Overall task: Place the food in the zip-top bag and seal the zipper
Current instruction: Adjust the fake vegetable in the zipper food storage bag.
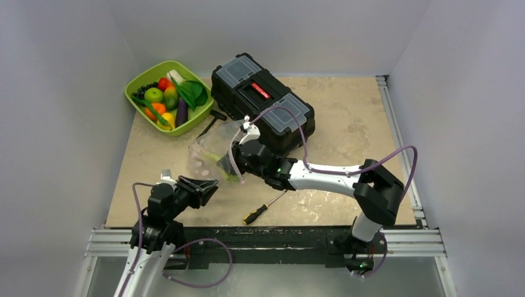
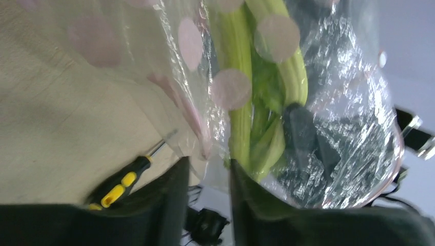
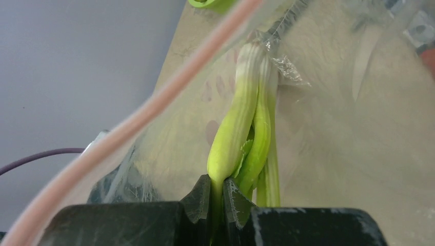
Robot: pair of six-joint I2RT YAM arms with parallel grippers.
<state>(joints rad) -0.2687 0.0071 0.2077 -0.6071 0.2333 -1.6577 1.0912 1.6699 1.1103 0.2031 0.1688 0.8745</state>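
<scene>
Seen from above, a tray holding toy food sits in the upper left of the frame. A toolbox lies to its right, at upper centre, with a small tool between them. The zip-top bag sits at centre, below the toolbox's left end. Inside the bag lie celery stalks. A screwdriver rests on the table, below and right of the bag, near the front edge.
</scene>
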